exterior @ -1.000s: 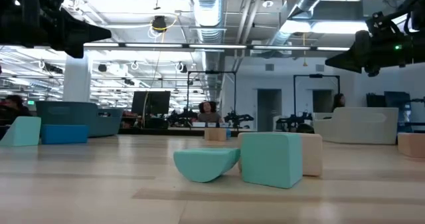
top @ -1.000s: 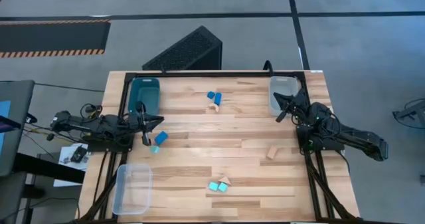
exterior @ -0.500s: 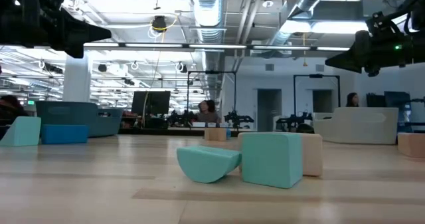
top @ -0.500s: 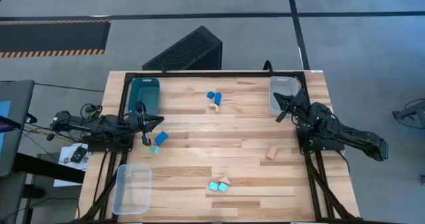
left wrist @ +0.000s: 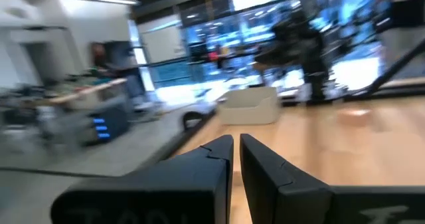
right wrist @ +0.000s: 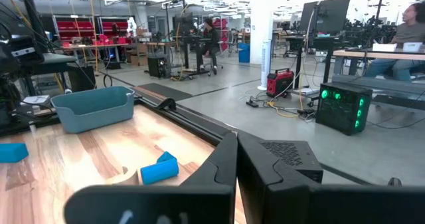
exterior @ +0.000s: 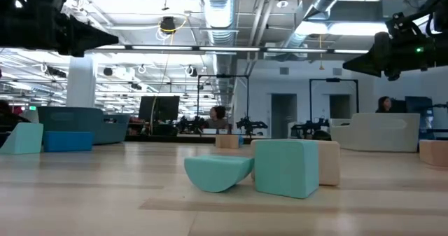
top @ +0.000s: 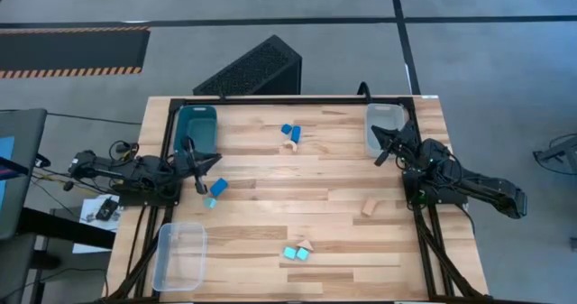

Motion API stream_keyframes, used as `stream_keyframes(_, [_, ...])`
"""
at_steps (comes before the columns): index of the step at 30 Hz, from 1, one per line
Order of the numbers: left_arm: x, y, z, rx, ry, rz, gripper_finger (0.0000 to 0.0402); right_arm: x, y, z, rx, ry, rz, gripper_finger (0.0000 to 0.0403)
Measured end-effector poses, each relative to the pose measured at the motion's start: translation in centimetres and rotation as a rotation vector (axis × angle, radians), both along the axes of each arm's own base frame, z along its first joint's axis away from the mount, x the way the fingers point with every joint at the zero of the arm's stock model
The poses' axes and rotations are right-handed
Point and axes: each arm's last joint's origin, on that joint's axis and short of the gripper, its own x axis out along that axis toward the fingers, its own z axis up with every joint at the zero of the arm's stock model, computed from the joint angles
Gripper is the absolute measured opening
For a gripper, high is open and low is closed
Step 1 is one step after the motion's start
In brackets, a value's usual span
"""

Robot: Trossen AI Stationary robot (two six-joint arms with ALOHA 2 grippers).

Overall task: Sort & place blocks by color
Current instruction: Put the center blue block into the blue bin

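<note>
- The blocks (top: 218, 188) look light, stiff and smooth; flat-sided ones suit a pinch across opposite faces, while curved ones may slip.
- Left gripper (top: 191, 150) and right gripper (top: 382, 140): jaws clenched, empty, above the worktop (top: 325, 205).

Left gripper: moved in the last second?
Yes. The left gripper, shut, has swung up the high view toward the teal bin, away from the blue block.
</note>
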Motion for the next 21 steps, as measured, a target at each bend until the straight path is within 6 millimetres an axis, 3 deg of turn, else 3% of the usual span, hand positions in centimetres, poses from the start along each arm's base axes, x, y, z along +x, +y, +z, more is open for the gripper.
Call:
stream_keyframes(12, [-0.4, 0.7, -0.1, 0.350, 0.231, 0.318, 0.0019, 0.0, 0.0, 0.0, 0.000, 0.000, 0.000, 0.0026])
stream_keyframes(21, [-0.8, 1.7, 0.6, 0.432, 0.293, 0.525, 0.0019, 0.0, 0.0, 0.0, 0.000, 0.000, 0.000, 0.0026])
